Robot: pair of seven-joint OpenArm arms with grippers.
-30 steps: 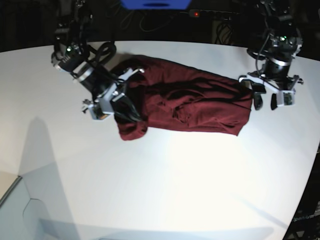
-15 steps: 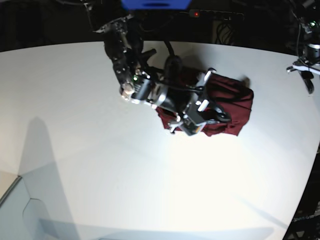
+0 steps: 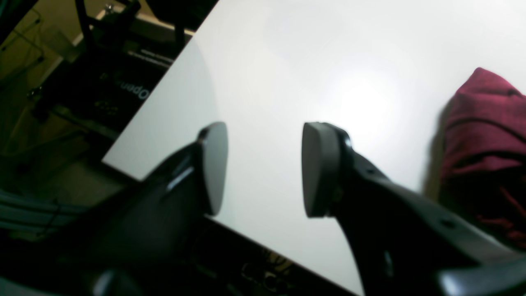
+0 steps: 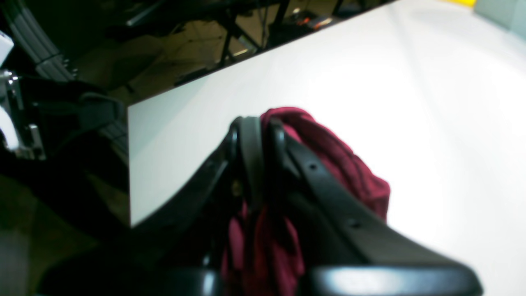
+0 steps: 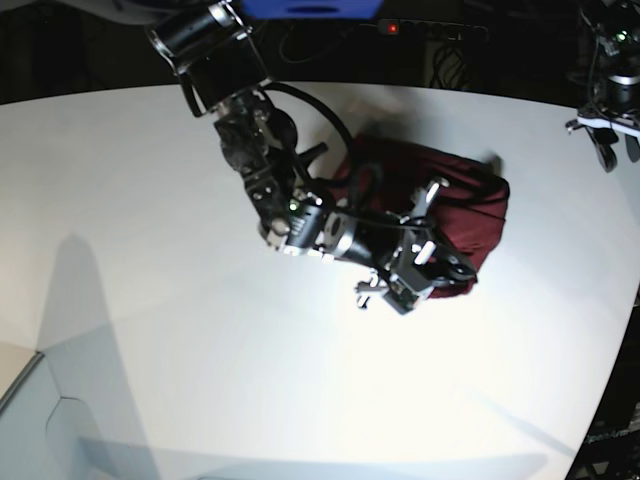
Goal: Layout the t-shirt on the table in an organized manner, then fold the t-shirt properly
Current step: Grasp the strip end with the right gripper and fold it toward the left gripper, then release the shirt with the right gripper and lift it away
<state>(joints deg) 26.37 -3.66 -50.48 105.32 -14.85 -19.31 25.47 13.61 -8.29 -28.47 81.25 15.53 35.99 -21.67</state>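
The maroon t-shirt (image 5: 465, 200) lies bunched and doubled over on the right half of the white table (image 5: 150, 260). My right gripper (image 5: 452, 268) reaches across from the left and is shut on a fold of the t-shirt (image 4: 349, 168) at the bundle's near edge. In the right wrist view the fingertips (image 4: 252, 135) pinch the cloth, which hangs down between them. My left gripper (image 5: 610, 148) stands open at the table's far right edge, apart from the cloth. Its fingers (image 3: 213, 168) hold nothing, and the t-shirt (image 3: 481, 131) lies off to their left.
The right arm (image 5: 270, 160) stretches over the table's middle from the back left. Dark equipment and cables (image 5: 440, 50) stand behind the far edge. A blue object (image 5: 310, 8) sits at top centre. The table's curved edge (image 5: 615, 340) runs close by on the right.
My right gripper has carried the shirt's left end across to the right, doubling the cloth over itself. My left gripper has drawn back from the shirt to the far right edge.
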